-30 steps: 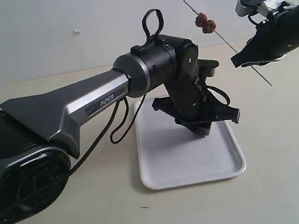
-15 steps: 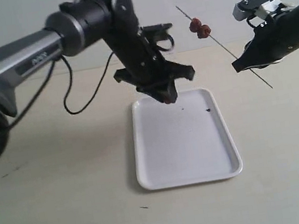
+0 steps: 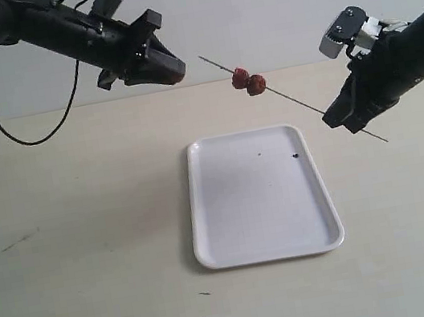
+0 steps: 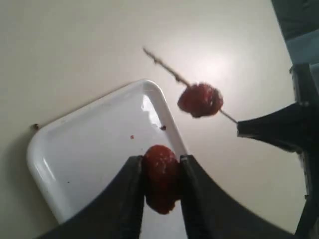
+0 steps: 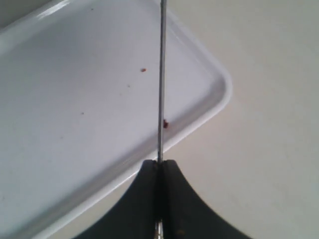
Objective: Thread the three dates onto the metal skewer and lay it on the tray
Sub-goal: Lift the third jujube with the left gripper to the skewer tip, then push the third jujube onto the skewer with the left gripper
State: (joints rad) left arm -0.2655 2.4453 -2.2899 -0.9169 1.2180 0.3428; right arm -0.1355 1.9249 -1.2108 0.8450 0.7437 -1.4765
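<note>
My right gripper (image 3: 341, 116) is shut on the thin metal skewer (image 3: 293, 98) and holds it slanting in the air over the far right of the white tray (image 3: 208, 232). Two red-brown dates (image 3: 248, 81) sit side by side on it, short of its free tip. My left gripper (image 3: 175, 73) hangs high at the back left, its tip aimed toward the skewer's free end. In the left wrist view its fingers are shut on a third date (image 4: 160, 177), with the threaded dates (image 4: 200, 99) beyond. The right wrist view shows the skewer (image 5: 161, 74) clamped between closed jaws.
A few tiny dark specks (image 3: 295, 155) lie on the tray. A black cable (image 3: 21, 133) droops from the left arm over the back left of the table. A beige tabletop (image 3: 92, 268) surrounds the tray, and a pale wall stands behind.
The left arm has risen from over the tray and swung to the back left with its date. The right gripper has lowered and flattened the skewer, so the two dates sit lower and further left.
</note>
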